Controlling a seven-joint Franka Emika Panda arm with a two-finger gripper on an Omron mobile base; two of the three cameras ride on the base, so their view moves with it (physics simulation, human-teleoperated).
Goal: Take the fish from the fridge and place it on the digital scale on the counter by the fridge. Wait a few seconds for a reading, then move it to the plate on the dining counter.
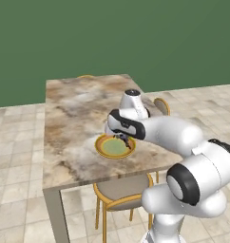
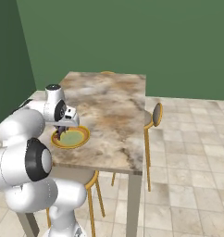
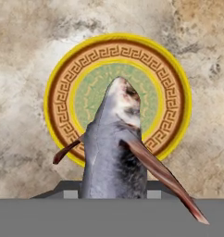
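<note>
Clenched on the small slender dark grey fish [image 3: 115,152]: two-finger gripper [image 1: 123,138] of the white arm, poised directly over the round yellow plate with orange-brown patterned rim and pale green centre [image 3: 58,109]

Seen along the hand: fish hanging nose-first toward the plate's green middle, grey body rising from between the dark finger tips, a long reddish-brown fin slanting off to the lower right, a thinner one curling to the left; pale snout overlapping the green disc, with no telling whether touching or just above

From the left base camera: gripper and fish [image 1: 124,140] low over the plate [image 1: 103,148], at its right part; plate resting near the front edge of the rectangular marbled beige-brown tabletop on thin grey legs [image 1: 74,114], toward its right side

From the right base camera: gripper [image 2: 62,133] pointing down at the left part of the plate [image 2: 77,139], a dark sliver of fish [image 2: 62,131] below the hand; plate lying at the near left corner of the tabletop [image 2: 109,106]

Around the table: round-seated stools with yellow-orange metal legs, one [image 1: 119,190] tucked under the near edge, another [image 2: 154,115] just beside the table's right side; pale tiled floor [image 2: 188,162] and a dark green wall [image 1: 112,33] behind
</note>
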